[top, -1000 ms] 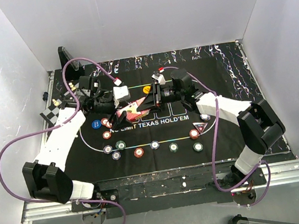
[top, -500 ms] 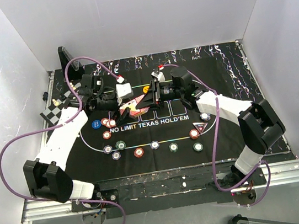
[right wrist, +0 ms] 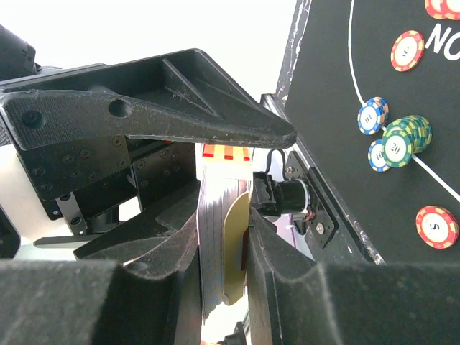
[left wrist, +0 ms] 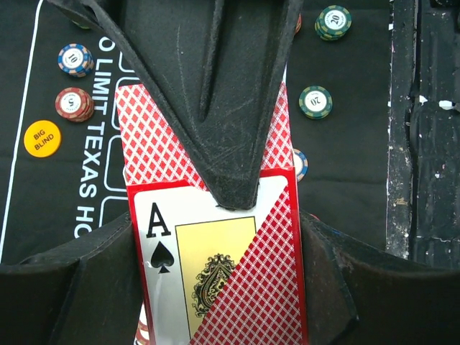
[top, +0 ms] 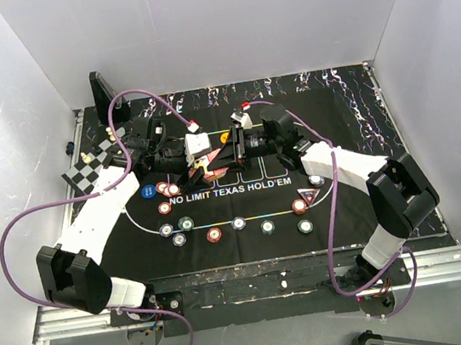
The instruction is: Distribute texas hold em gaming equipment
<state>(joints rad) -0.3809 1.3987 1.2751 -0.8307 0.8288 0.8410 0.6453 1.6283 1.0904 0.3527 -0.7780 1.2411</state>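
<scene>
**Status.** Chips look mostly out. The poker chips (top: 238, 223) sit singly and in short stacks along the near curve of the printed line, from left round to right. A few more lie at the left end of the lettering, beside a blue disc (top: 146, 193). The triangular marker (top: 308, 195) lies near the right end of that curve, with a chip just beside it. The orange BIG BLIND button (left wrist: 42, 138) is flat on the felt just inside the line, two short stacks close by. I see no card lying on the mat, so I judge dealing to be the part left, and barely begun.

**Cards.** The playing cards (left wrist: 154, 136) I can see are held above the middle of the mat, between the two arms.
- The right gripper (right wrist: 215, 241) pinches the pack edge-on between its pads.
- The left gripper (left wrist: 219, 287) has its pads pressed against both long edges of the card box, which has an ace of spades (left wrist: 187, 244) printed on it. The ace faces my wrist camera, and a printed red pattern slants across its corner.

**Surface and room.**
- The black felt mat (top: 371, 131) is printed NO LIMIT TEXAS HOLD'EM and has a glittery band along its far edge.
- An aluminium rail (top: 450, 266) runs along the near side.
- A small chessboard (top: 90, 165) sits off the mat's far left corner; it is not part of this job.
- White walls (top: 218, 20) close in three sides.
- Purple cables (top: 1, 248) loop off both arms.
</scene>
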